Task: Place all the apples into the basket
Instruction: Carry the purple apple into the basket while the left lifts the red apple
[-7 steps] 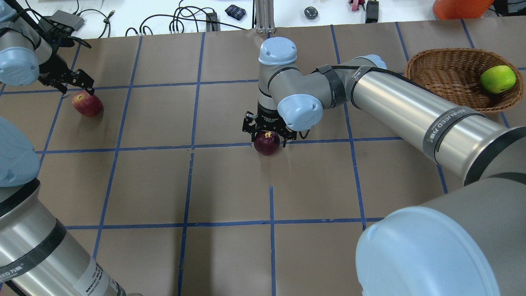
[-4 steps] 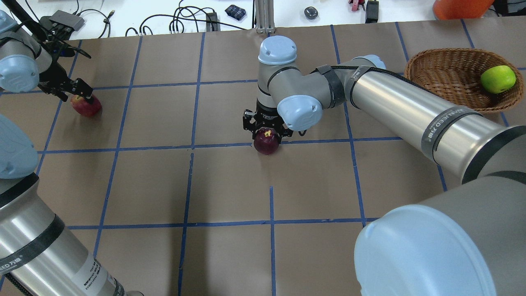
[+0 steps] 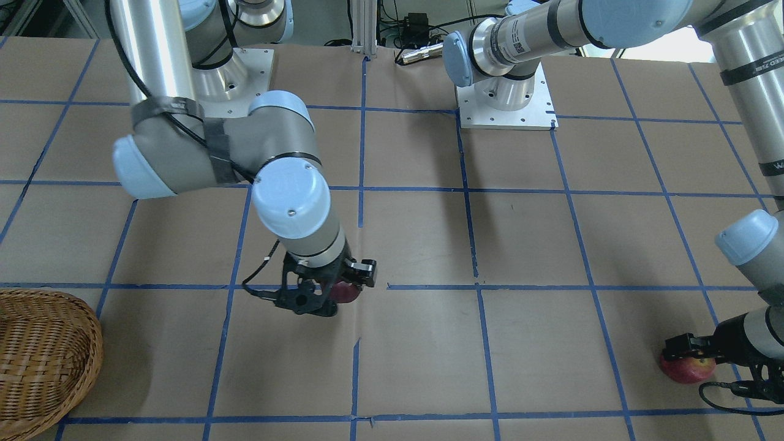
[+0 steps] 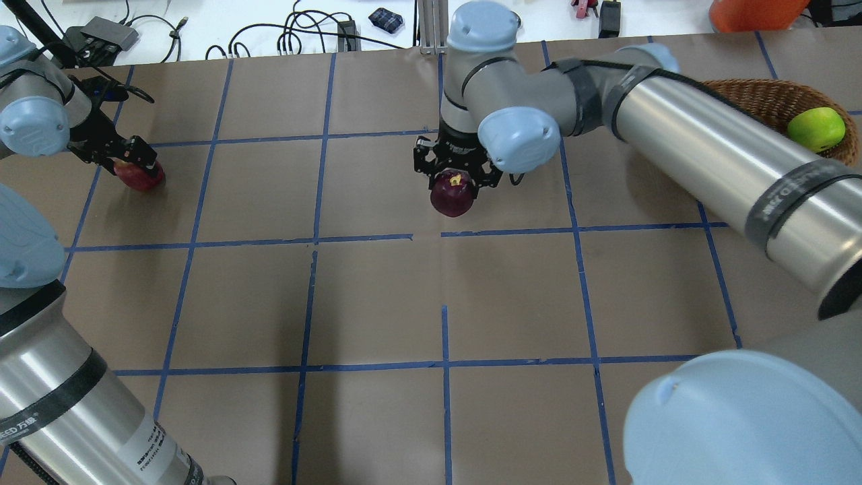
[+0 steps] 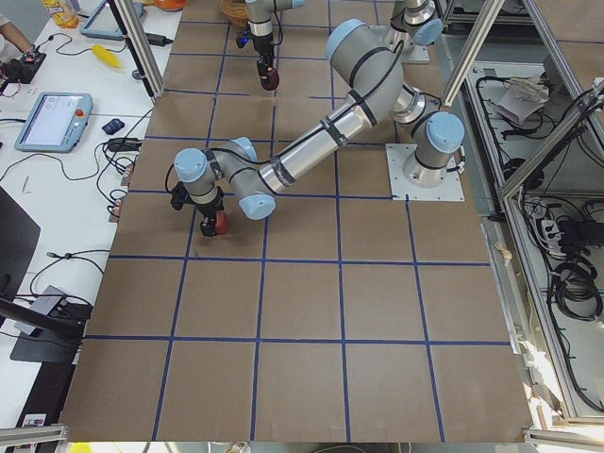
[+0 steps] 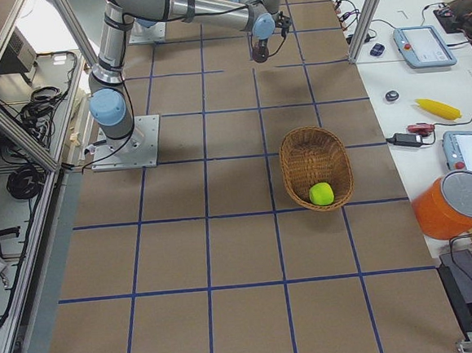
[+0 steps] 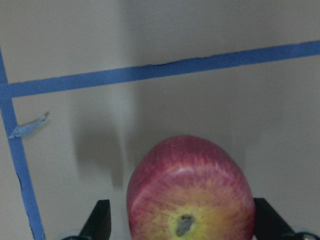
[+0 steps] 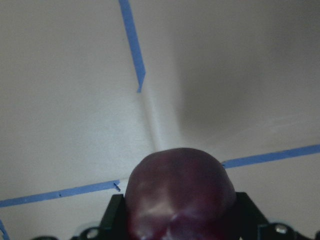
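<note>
My right gripper (image 4: 457, 180) is shut on the dark purple apple (image 4: 452, 198) and holds it above the table; the apple fills the lower right wrist view (image 8: 180, 195) between the jaws. The red apple (image 4: 139, 176) lies on the table at the far left. My left gripper (image 4: 135, 164) is down over it, open, with one finger (image 7: 100, 222) on either side of the apple (image 7: 190, 192) and a small gap on one side. The lime green apple (image 4: 816, 129) lies in the wicker basket (image 4: 754, 94) at the far right.
The table is brown paper with a blue tape grid. My right arm's forearm (image 4: 727, 162) hides part of the basket in the top view. Cables and small devices (image 4: 316, 30) lie on the white bench beyond the far edge. An orange object (image 4: 751, 13) stands behind the basket.
My right gripper shut on the purple apple, lifted it and moved it toward the far side and slightly right. My left gripper came down around the red apple.
</note>
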`<state>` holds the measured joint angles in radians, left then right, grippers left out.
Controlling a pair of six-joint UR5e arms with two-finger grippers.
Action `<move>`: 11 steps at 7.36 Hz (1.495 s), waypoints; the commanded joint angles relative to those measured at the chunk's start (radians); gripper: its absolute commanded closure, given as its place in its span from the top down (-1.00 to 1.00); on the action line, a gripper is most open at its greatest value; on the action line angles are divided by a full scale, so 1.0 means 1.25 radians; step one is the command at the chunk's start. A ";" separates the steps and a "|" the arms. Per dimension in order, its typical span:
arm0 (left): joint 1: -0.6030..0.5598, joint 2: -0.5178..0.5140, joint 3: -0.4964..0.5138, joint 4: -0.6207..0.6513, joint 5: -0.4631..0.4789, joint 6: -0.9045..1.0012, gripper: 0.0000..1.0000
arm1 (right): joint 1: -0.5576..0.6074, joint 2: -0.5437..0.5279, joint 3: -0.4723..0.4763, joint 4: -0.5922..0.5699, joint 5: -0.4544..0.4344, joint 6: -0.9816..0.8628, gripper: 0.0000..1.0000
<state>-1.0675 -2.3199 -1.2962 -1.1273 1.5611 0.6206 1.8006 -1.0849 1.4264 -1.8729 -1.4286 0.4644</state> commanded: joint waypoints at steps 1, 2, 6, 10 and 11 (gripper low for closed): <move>0.001 -0.003 -0.001 -0.001 -0.002 -0.002 0.53 | -0.168 -0.032 -0.109 0.163 -0.036 -0.155 -1.00; 0.001 -0.004 -0.001 -0.001 -0.001 -0.002 0.36 | -0.242 -0.026 -0.132 0.168 -0.089 -0.235 -1.00; -0.001 0.005 -0.001 -0.003 0.002 -0.015 -0.49 | -0.491 0.043 -0.135 0.056 -0.181 -0.665 -1.00; -0.081 0.080 -0.027 -0.147 -0.028 -0.185 -0.93 | -0.551 0.119 -0.125 -0.026 -0.169 -0.742 -1.00; -0.112 0.111 -0.057 -0.157 -0.030 -0.241 -0.92 | -0.551 0.144 -0.135 -0.028 -0.170 -0.747 -1.00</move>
<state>-1.1613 -2.2245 -1.3329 -1.2946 1.5266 0.4056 1.1144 -0.9340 1.2646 -1.9039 -1.6428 -0.4634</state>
